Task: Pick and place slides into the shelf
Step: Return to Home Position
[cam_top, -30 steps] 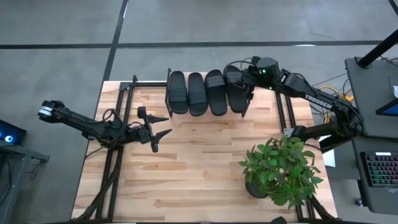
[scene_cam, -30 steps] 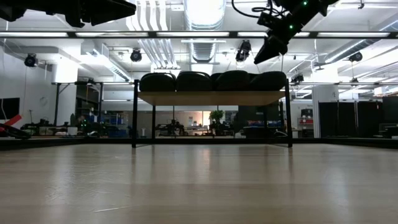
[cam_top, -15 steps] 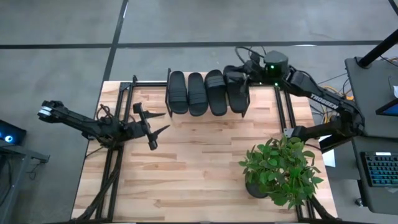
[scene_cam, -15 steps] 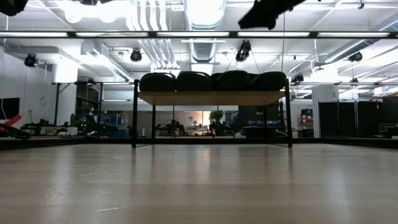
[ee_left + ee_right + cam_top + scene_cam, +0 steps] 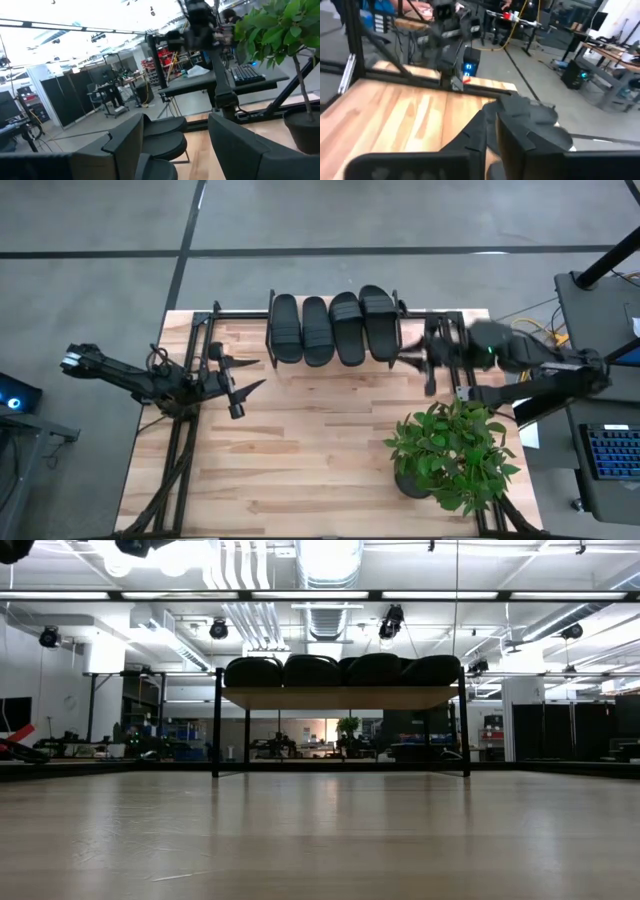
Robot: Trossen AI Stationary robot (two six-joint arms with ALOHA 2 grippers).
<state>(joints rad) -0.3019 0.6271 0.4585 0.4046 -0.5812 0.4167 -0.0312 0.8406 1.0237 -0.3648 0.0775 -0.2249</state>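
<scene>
Four black slides [image 5: 346,328] lie side by side on the shelf [image 5: 269,340], soles touching or nearly so. The shelf stands at the middle of the far edge of the wooden tabletop [image 5: 300,460]. The rightmost slide sits a little farther back than the other three. The left arm [image 5: 130,375] reaches in from the left edge, and the left gripper [image 5: 252,376] hangs over the tabletop near the shelf's left end, fingers spread apart and empty. The right arm [image 5: 545,362] stretches in from the right side, and the right gripper [image 5: 430,365], blurred, is just beside the shelf's right end. A leafy potted plant [image 5: 450,452] stands on the tabletop's right side, nearer the front edge.
</scene>
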